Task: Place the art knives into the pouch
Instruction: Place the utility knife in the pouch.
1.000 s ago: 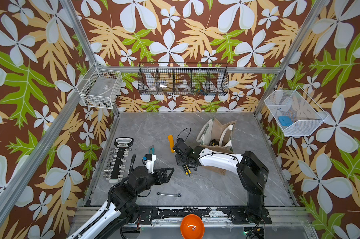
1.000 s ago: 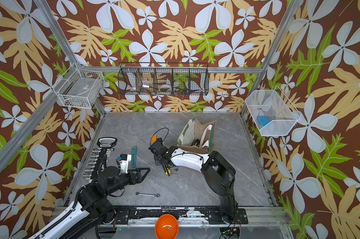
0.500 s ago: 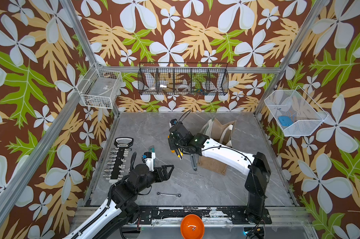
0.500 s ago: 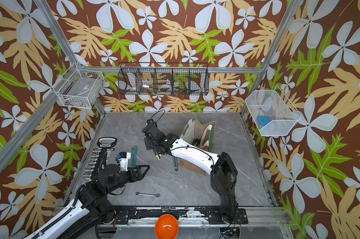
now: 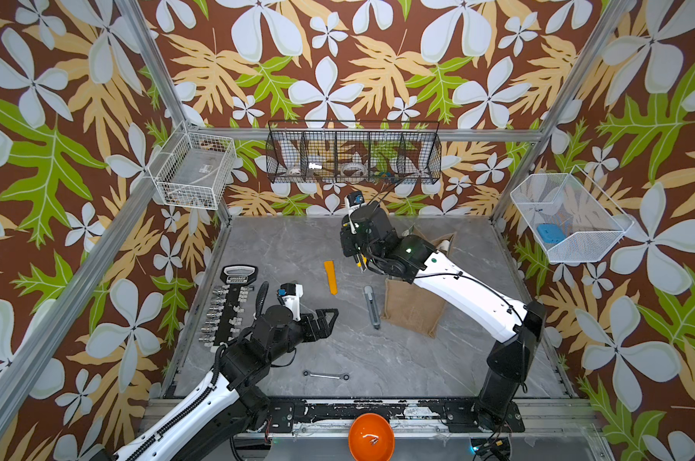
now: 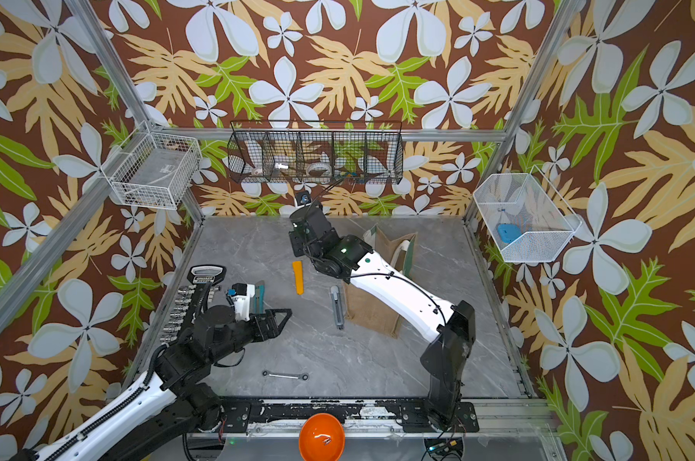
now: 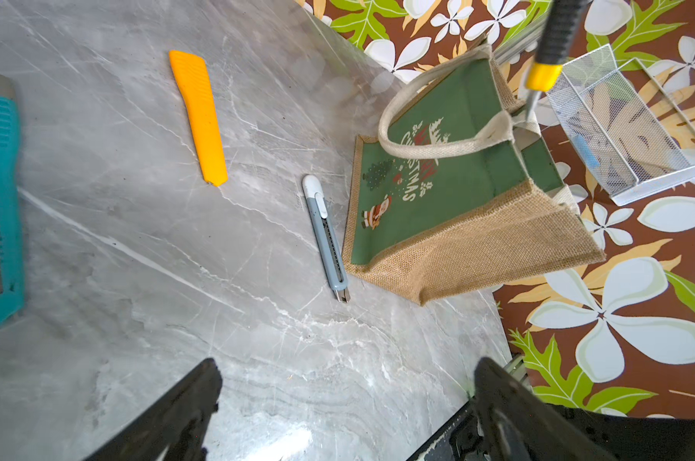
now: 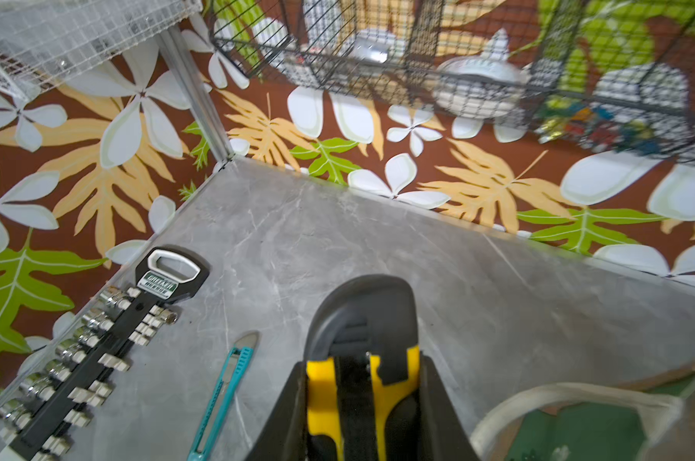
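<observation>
The pouch [image 7: 457,179] stood upright, mouth open upward. High beside the pouch's rim, the right gripper [image 5: 358,255] was clamped on the art knife [image 7: 544,74], its long axis nearly vertical and the blade downward. I judge the mouth lay just beside and below the tip. The left gripper [image 5: 328,323], wide and empty, was well apart from the pouch.

Orange cutter [image 5: 330,277], grey cutter [image 5: 372,307], wrench [image 5: 326,375] and socket rail [image 5: 230,309] lie apart.
</observation>
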You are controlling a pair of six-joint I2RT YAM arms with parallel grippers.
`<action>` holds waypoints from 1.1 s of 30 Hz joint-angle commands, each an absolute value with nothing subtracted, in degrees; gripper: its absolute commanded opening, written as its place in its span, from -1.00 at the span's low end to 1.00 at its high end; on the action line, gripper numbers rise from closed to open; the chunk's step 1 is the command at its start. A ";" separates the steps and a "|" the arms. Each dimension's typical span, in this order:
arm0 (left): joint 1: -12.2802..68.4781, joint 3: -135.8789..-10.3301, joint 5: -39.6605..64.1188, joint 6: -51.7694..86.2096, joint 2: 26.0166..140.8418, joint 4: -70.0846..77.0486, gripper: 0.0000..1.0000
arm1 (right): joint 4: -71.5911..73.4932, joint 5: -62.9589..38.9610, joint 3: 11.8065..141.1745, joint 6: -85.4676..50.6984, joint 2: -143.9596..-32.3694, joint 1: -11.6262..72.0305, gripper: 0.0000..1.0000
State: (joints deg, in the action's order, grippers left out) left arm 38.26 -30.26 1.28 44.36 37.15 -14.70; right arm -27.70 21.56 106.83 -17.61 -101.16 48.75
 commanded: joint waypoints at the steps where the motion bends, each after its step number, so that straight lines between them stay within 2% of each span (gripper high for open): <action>1: 38.14 -31.43 0.08 42.57 38.87 -13.71 1.00 | -24.35 25.55 103.56 -15.41 -96.64 47.12 -0.49; 8: 38.14 -33.04 -0.94 40.67 43.37 -11.76 1.00 | -15.84 29.16 88.44 -16.41 -84.55 39.75 -0.59; 13: 38.14 -34.72 -1.76 38.99 48.46 -10.74 1.00 | -13.18 28.48 80.71 -19.80 -80.75 33.52 -0.61; 25: 37.91 -37.85 -6.07 36.02 57.55 -8.39 1.00 | -11.24 20.92 72.44 -26.04 -83.08 28.44 -0.63; 33: 32.64 -37.48 -5.73 35.30 62.04 -7.98 1.00 | -8.46 16.90 65.91 -30.81 -83.70 27.77 -0.62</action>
State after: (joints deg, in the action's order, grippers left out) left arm 33.67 -37.78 -5.72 35.97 61.67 -9.54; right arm -10.70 18.37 66.50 -28.49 -83.35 27.79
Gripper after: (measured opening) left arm 0.998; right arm 0.278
